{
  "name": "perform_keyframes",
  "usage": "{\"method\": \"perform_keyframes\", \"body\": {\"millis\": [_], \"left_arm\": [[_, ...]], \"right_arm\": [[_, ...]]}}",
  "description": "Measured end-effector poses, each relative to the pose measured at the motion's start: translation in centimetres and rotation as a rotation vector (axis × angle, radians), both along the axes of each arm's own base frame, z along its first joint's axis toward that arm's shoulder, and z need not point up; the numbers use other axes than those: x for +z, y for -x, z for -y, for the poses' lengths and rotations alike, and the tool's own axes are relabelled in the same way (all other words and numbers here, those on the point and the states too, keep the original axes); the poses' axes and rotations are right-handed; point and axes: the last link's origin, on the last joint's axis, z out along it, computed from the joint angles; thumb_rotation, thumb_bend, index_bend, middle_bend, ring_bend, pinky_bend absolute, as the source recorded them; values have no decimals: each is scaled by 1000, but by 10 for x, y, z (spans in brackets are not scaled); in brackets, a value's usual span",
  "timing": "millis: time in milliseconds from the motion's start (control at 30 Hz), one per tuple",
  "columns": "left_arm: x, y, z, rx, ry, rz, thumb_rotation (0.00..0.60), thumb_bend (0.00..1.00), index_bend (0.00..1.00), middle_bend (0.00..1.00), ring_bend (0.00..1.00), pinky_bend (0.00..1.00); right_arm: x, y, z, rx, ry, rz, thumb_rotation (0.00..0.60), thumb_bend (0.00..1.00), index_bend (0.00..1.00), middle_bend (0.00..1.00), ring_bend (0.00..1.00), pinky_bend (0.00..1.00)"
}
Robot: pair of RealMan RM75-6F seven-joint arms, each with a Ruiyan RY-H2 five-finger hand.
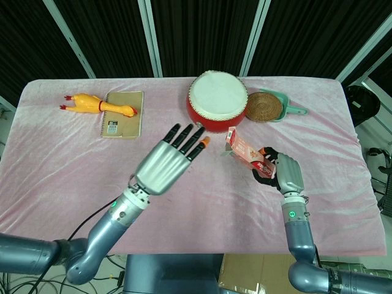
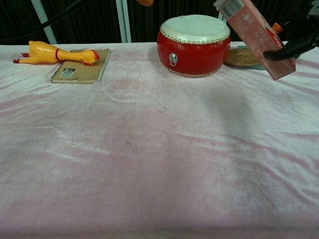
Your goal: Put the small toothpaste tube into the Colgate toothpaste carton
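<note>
The toothpaste carton [image 1: 245, 153] is a long red box with white lettering and a barcode on its long side, near the open end. It is held tilted above the bench [image 1: 73, 159], right of centre in the head view, lower end gripped by the right robot hand [image 1: 283, 173], upper end pointing toward the red drum [image 1: 217, 101]. The left robot hand [image 1: 166, 160] hovers left of the carton, apart from it, fingers spread, holding nothing. No toothpaste tube can be made out.
</note>
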Motion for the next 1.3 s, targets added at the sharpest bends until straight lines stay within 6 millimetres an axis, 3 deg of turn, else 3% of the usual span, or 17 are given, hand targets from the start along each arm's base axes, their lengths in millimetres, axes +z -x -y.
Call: {"method": "perform_keyframes", "body": {"millis": [400, 600, 700, 767, 833, 933, 1033, 1300], "left_arm": [[34, 126, 39, 305, 50, 124, 600, 8, 132, 101, 105, 165], [51, 169, 59, 363, 40, 182, 600, 9, 132, 96, 90, 147], [59, 182, 63, 385, 31, 190, 600, 9, 132, 90, 87, 137], [62, 185, 64, 390, 29, 194, 600, 9, 132, 88, 86, 129], [64, 186, 64, 388, 26, 197, 600, 8, 132, 86, 86, 121], [65, 188, 65, 385, 23, 199, 600, 9, 132, 84, 86, 118], [66, 190, 67, 391, 23, 203, 600, 9, 131, 82, 86, 115], [68, 205, 77, 434, 6, 216, 600, 9, 114, 46, 49, 97]], "right_arm": [[-43, 51, -5, -30, -32, -262, 600, 395, 477, 446, 385, 381], [-66, 64, -9, -53, -68, -342, 600, 379, 478, 434, 373, 378], [-73, 64, -12, -50, -79, -352, 600, 337, 468, 405, 348, 368], [-77, 62, -13, -45, -81, -351, 600, 283, 387, 327, 277, 326], [-80, 61, -14, -38, -84, -355, 600, 217, 187, 180, 143, 246], [-83, 59, -16, -29, -96, -368, 600, 170, 13, 42, 24, 184], [-84, 55, -19, -19, -110, -370, 600, 155, 0, 0, 0, 162], [-78, 42, -33, 30, -125, -361, 600, 154, 0, 0, 0, 135]]}}
